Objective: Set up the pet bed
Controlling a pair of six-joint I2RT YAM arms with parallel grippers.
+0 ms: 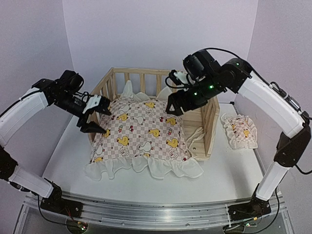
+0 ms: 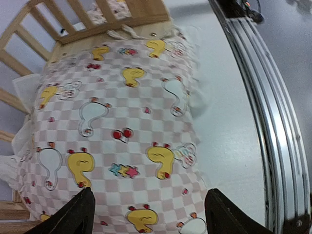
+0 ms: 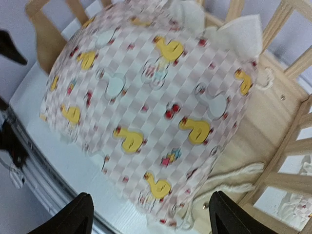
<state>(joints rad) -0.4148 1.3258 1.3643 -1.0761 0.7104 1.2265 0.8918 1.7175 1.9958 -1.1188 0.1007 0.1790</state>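
Risk notes, taken left to right. At centre left of the overhead view, the left fingers (image 2: 78, 217) are spread apart, empty, above the left edge of the cushion (image 1: 141, 129). A downward move here could catch the ruffle or strike the rail beneath it. The cushion is domed rather than flat. Its front frill spills past the open front of the pet bed (image 1: 210, 119) onto the desk (image 1: 68, 151), so a slide outward is judged possible if it is nudged.

The pet bed stands mid-frame on the desk. Bare planks and loose ties (image 3: 234, 175) are exposed along its right side, so the cushion is judged off-centre. The right fingers (image 3: 80, 214) are also apart and empty, over the cushion's upper right corner. A push there could shift the light frame. The pillow (image 1: 240, 130) lies outside the bed at the right and is not yet placed.
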